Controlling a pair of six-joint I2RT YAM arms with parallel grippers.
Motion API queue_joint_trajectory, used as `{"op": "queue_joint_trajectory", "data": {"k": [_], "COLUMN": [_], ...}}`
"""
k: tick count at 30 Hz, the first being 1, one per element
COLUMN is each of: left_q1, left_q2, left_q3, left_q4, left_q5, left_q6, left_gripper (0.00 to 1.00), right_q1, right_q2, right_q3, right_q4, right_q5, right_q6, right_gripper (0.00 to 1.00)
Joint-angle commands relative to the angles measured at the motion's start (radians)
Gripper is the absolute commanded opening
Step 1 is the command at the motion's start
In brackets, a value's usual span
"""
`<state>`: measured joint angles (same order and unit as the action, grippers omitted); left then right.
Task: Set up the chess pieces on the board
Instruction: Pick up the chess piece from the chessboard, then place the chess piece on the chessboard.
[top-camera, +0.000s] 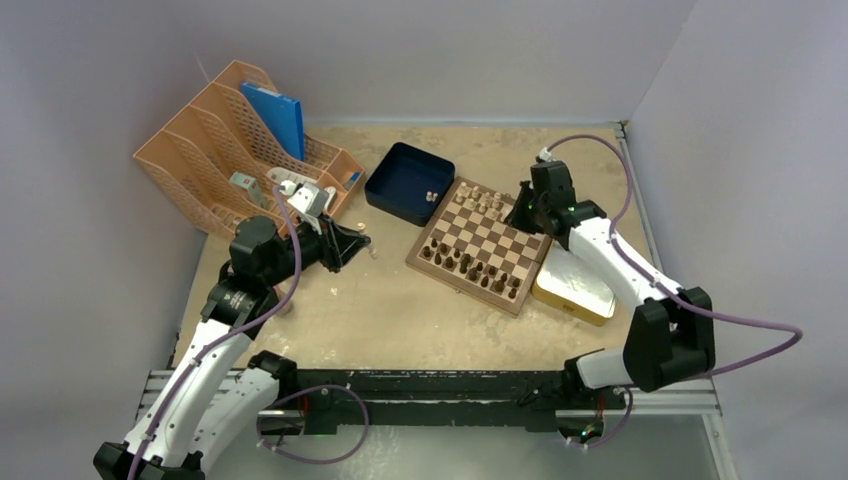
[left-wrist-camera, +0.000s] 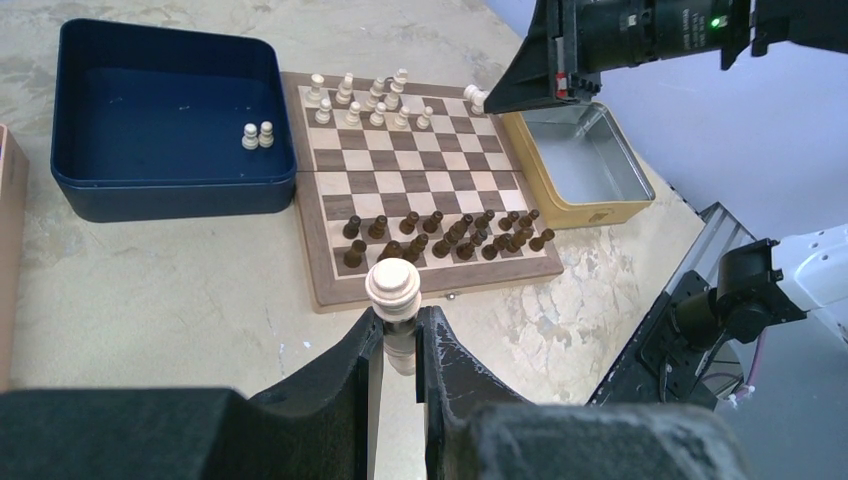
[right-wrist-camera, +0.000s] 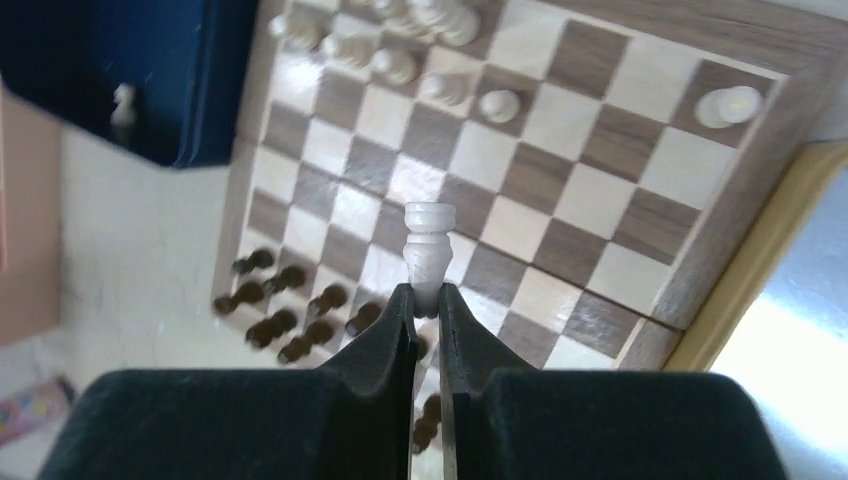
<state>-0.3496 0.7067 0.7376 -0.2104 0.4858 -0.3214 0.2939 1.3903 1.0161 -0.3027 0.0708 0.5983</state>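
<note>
The board (top-camera: 487, 240) lies mid-table with cream chess pieces (top-camera: 480, 200) along its far rows and dark pieces (top-camera: 475, 268) on the near rows. My left gripper (left-wrist-camera: 400, 316) is shut on a cream piece (left-wrist-camera: 393, 285), held left of the board (left-wrist-camera: 420, 185) above bare table. My right gripper (right-wrist-camera: 427, 292) is shut on another cream piece (right-wrist-camera: 428, 245), hovering over the board (right-wrist-camera: 590, 190) near its right side. In the top view the left gripper (top-camera: 358, 243) is beside the board's left corner and the right gripper (top-camera: 520, 215) is over its far right edge.
A dark blue tray (top-camera: 400, 185) behind the board holds two cream pieces (left-wrist-camera: 257, 135). A gold metal tin (top-camera: 575, 290) sits against the board's right side. An orange file rack (top-camera: 220, 150) stands at the back left. White walls enclose the table.
</note>
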Motion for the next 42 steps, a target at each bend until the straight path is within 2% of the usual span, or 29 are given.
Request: {"op": "queue_joint_trajectory", "data": {"k": [1,5,11,16,21,30,36,42], "left_q1": [-0.006,-0.006,-0.006,-0.006,-0.006,-0.006,-0.006,-0.006], "left_q2": [0.007,0.090,0.276,0.354,0.403,0.448,0.443,0.415], "left_q3": [0.019,0.093,0.200,0.204,0.205,0.179,0.160,0.135], "left_q4": [0.055,0.058,0.128,0.278,0.362,0.377,0.355,0.318], "left_q5": [-0.021,-0.060,-0.024,-0.029,-0.029,-0.007,-0.025,-0.053], "left_q6": [-0.010,-0.084,-0.188,-0.254,-0.322,-0.330,-0.295,-0.254], "left_gripper": [0.00,0.00,0.00,0.00,0.00,0.00,0.00,0.00], "right_q1": [0.005,0.044,0.259,0.324,0.366,0.405,0.407,0.407], "right_q2": [-0.057,-0.098,-0.073,-0.069,-0.051,0.060,0.163,0.183], "right_q3": [0.097,0.069,0.022,-0.012,0.028,0.177,0.279,0.326], "right_q4": [-0.099,-0.050,0.101,0.286,0.358,0.409,0.366,0.382], "right_q5": [-0.222,-0.462,-0.545,-0.664,-0.748,-0.785,-0.750,-0.705], "right_q6": [-0.154,-0.212,-0.168,-0.080,-0.043,-0.011,-0.023,-0.009], "right_gripper": [0.00,0.00,0.00,0.00,0.00,0.00,0.00,0.00]}}
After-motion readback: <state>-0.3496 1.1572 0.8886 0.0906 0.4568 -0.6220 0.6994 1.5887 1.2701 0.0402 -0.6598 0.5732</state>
